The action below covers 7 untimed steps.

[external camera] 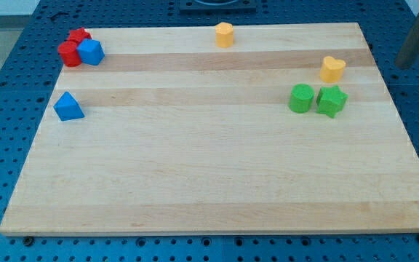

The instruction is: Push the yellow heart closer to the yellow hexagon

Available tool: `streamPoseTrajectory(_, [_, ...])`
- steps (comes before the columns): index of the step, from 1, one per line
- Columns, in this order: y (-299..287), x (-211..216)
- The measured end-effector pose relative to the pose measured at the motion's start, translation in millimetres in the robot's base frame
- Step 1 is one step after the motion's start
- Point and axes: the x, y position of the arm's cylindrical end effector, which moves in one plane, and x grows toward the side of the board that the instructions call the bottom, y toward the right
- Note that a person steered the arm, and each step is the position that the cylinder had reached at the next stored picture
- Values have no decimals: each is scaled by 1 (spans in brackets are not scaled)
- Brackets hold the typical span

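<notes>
The yellow heart (pixel 332 69) lies near the right edge of the wooden board (pixel 209 175). The yellow hexagon (pixel 224 34) sits at the board's top edge, near the middle, well to the left of the heart. My rod comes in at the view's top right, and my tip (pixel 404 65) is beyond the board's right edge, to the right of the heart and apart from it.
A green cylinder (pixel 301 98) and a green star (pixel 332 101) sit side by side just below the heart. At the top left are two red blocks (pixel 70 52) and a blue block (pixel 91 52) bunched together. A blue triangle (pixel 68 106) lies near the left edge.
</notes>
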Motion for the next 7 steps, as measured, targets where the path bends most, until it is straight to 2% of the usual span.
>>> streamPoseTrajectory(4, [-177,7])
streamPoseTrajectory(6, [-171,28])
streamPoseTrajectory(7, [-197,39])
